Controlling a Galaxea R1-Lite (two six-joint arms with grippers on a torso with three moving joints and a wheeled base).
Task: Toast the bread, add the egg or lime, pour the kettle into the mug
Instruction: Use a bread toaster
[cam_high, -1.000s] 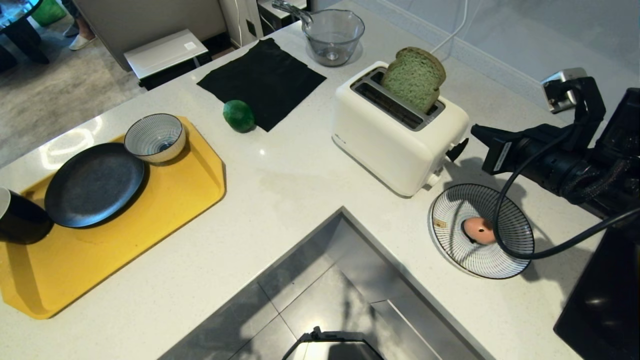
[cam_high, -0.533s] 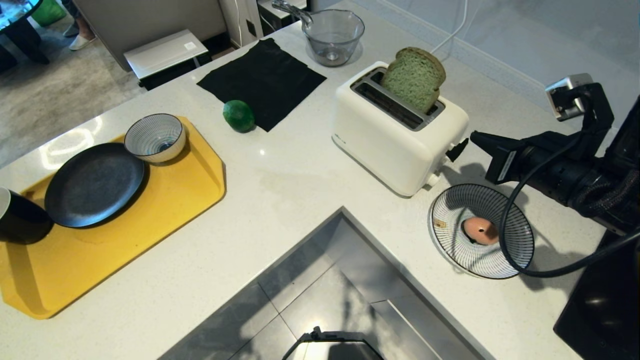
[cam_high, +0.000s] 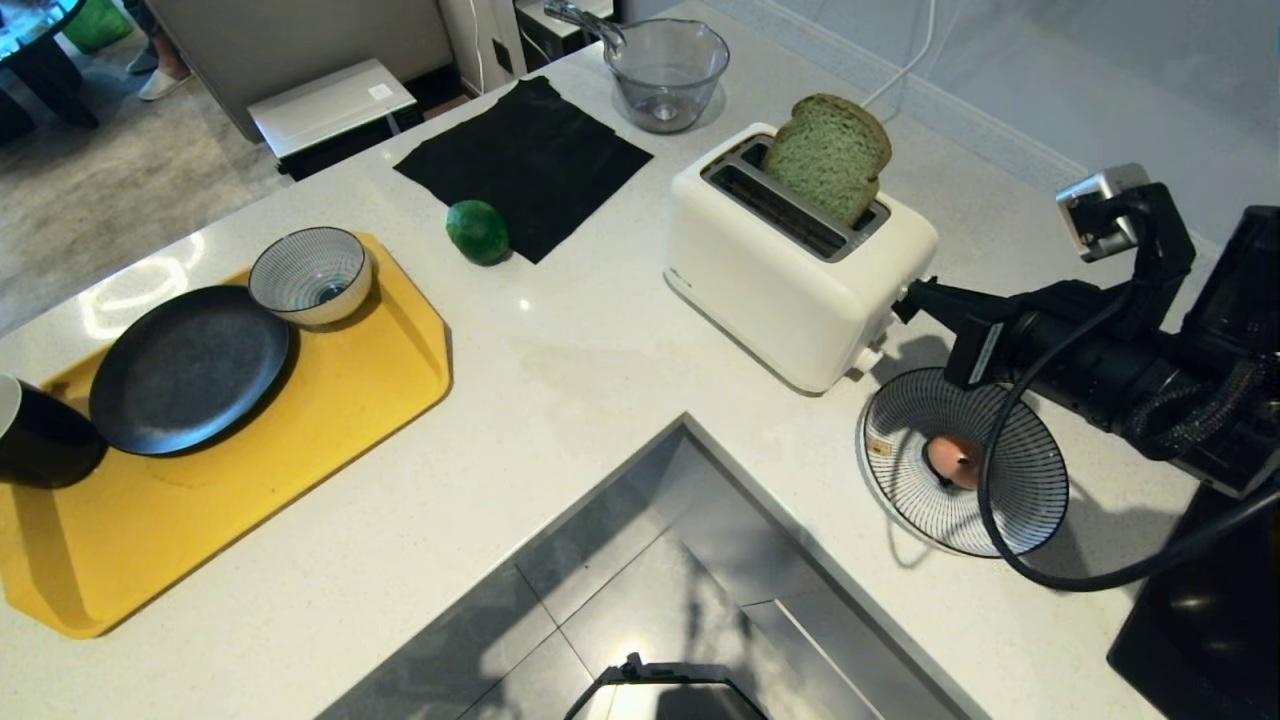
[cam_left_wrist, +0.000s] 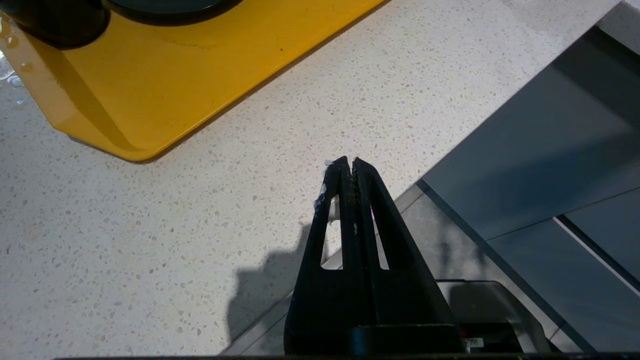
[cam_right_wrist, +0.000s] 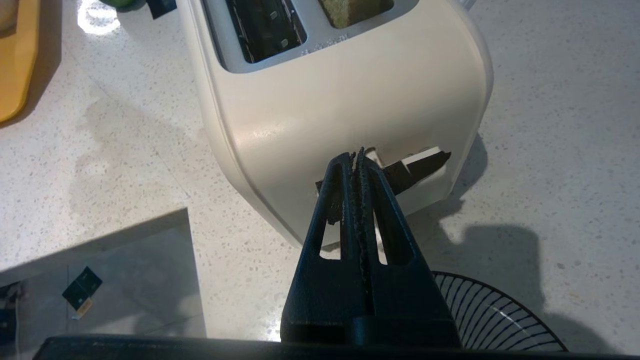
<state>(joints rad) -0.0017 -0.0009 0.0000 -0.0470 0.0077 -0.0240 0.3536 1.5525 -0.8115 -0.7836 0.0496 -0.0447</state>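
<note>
Since a second ago the right gripper (cam_high: 905, 296) has swung in toward the white toaster (cam_high: 790, 270), from a spot just off its end face to right at the black lever (cam_right_wrist: 417, 167) on that face. Its fingers are pressed together with nothing between them, and in the right wrist view the tips sit at the lever, level with its slot; whether they touch it I cannot tell. Nothing else on the desk (cam_high: 600, 360) has shifted.

I take this as the start of the toasting step: a shut gripper at the lever suits a downward press rather than a grasp. The bread (cam_high: 828, 155) is not yet lowered. It stands upright on edge in the toaster's far slot, about half of it above the top, broad face toward the near slot, its long axis running along the slot and the rounded crust uppermost. The near slot is empty.

The egg (cam_high: 950, 458) lies on the striped plate (cam_high: 905, 490) just beside the toaster's lever end, under the right arm's cable. The lime (cam_high: 477, 232) sits well away from the toaster, touching the edge of the black cloth (cam_high: 530, 160). The mug (cam_high: 40, 435) is on the yellow tray (cam_high: 330, 400), far from the toaster. The kettle, a clear jug with a handle, stands behind the toaster by the black cloth.

The left gripper (cam_left_wrist: 348, 165) hangs parked over the desk edge near the tray's corner, fingers closed and empty.
</note>
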